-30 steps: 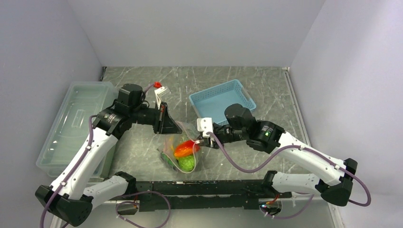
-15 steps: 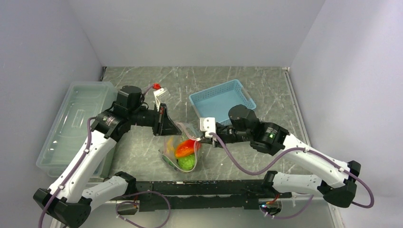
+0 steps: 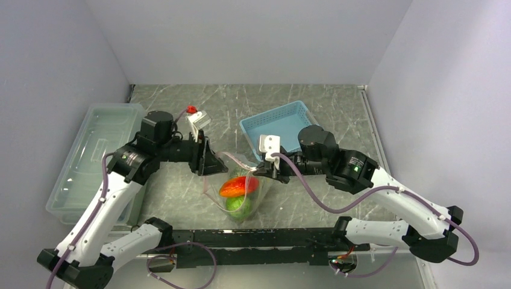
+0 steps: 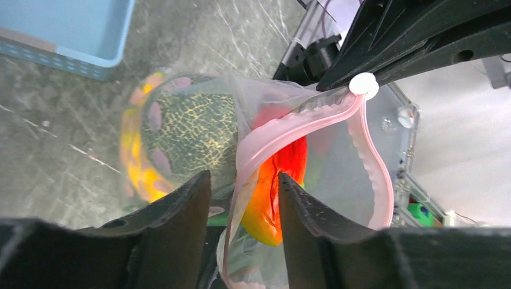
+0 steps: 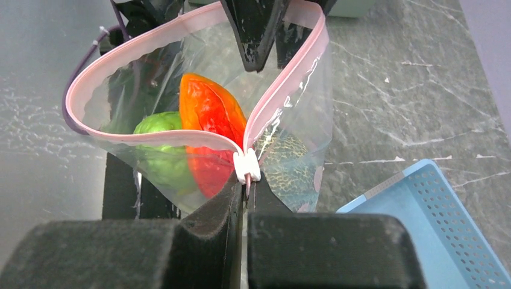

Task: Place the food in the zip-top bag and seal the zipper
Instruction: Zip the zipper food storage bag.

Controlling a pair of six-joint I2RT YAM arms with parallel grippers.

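Observation:
The clear zip-top bag (image 3: 244, 195) hangs between my two grippers with its mouth gaping. Inside lie a red-orange fruit (image 3: 236, 186), a lime-green fruit (image 3: 238, 206), a dark green netted fruit (image 4: 193, 129) and a yellow banana (image 4: 129, 162). My right gripper (image 5: 246, 189) is shut on the pink zipper (image 5: 150, 39) just below its white slider (image 5: 247, 165). My left gripper (image 4: 244, 176) is open, its fingers either side of the zipper (image 4: 301, 117) strip without pinching it. From above, the left gripper (image 3: 211, 164) is at the bag's left and the right gripper (image 3: 260, 171) at its right.
A light-blue basket (image 3: 283, 125) stands behind the right gripper, close to the bag. A large translucent bin (image 3: 90, 156) lies along the left wall. The arms' base rail (image 3: 253, 238) runs just in front of the bag.
My left gripper has opened and released the zipper strip. My right gripper has shut on the slider end and moved up.

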